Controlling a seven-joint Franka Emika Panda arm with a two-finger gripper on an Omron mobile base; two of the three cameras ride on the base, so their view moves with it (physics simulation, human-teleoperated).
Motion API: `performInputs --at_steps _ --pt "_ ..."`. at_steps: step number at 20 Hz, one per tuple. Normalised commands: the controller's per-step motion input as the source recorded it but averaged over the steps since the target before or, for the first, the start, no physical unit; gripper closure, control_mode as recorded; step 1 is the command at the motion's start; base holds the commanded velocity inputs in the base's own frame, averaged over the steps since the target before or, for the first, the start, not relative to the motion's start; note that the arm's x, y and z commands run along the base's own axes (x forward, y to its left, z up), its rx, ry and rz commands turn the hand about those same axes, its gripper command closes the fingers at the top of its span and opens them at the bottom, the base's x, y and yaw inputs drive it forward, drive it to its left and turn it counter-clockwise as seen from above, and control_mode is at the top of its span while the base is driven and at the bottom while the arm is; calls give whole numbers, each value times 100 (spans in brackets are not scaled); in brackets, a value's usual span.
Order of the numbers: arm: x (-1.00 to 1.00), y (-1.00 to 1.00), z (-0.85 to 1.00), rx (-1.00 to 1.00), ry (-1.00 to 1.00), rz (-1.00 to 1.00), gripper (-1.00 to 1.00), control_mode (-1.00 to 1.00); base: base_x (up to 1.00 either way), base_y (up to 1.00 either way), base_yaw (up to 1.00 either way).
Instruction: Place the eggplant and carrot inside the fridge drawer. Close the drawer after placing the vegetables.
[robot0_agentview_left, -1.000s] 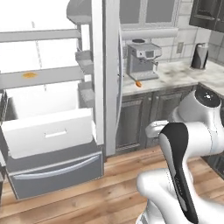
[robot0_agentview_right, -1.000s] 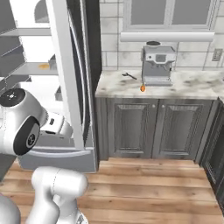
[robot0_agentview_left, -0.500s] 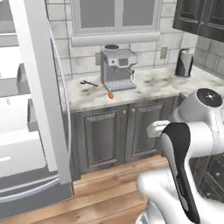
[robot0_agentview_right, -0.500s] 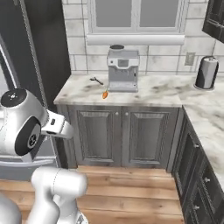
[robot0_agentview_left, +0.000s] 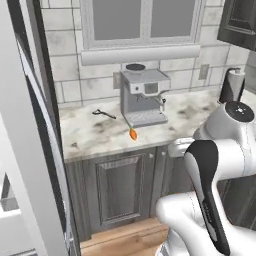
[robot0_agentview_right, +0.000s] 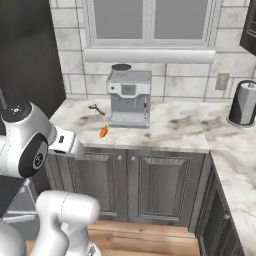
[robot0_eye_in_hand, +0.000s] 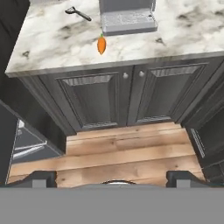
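Note:
The carrot (robot0_agentview_left: 133, 134) (robot0_agentview_right: 103, 132) lies on the marble counter (robot0_agentview_left: 95, 137) just in front of the coffee machine (robot0_agentview_left: 142, 95). In the hand view the carrot (robot0_eye_in_hand: 101, 44) is far ahead, near the counter's front edge. My gripper (robot0_eye_in_hand: 111, 179) hangs well above the wooden floor and short of the cabinets. It is open, with its fingertips (robot0_eye_in_hand: 43, 177) wide apart and nothing between them. The eggplant is out of view, and only an edge of the fridge drawer shows.
A thin grey utensil (robot0_agentview_left: 104, 114) (robot0_eye_in_hand: 78, 14) lies left of the coffee machine (robot0_agentview_right: 129, 97). The open fridge door (robot0_agentview_left: 25, 150) stands at the left. A dark cylinder (robot0_agentview_right: 244, 102) stands at the counter's right end. Dark cabinet doors (robot0_eye_in_hand: 127, 94) close off the space under the counter.
The base has turned right, so both base views have swung from the open fridge to the counter with the coffee machine. The carrot has stayed on the counter.

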Motion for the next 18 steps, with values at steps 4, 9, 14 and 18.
performInputs --at_steps 4,9,14,18 --pt "0 0 0 0 0 0 -100 100 97 0 4" --pt "34 0 -17 1 0 1 -100 -100 49 0 2" --pt "93 0 -77 1 13 0 -100 -100 0 0 0" --pt "77 4 -90 0 25 0 -100 -100 0 0 0"
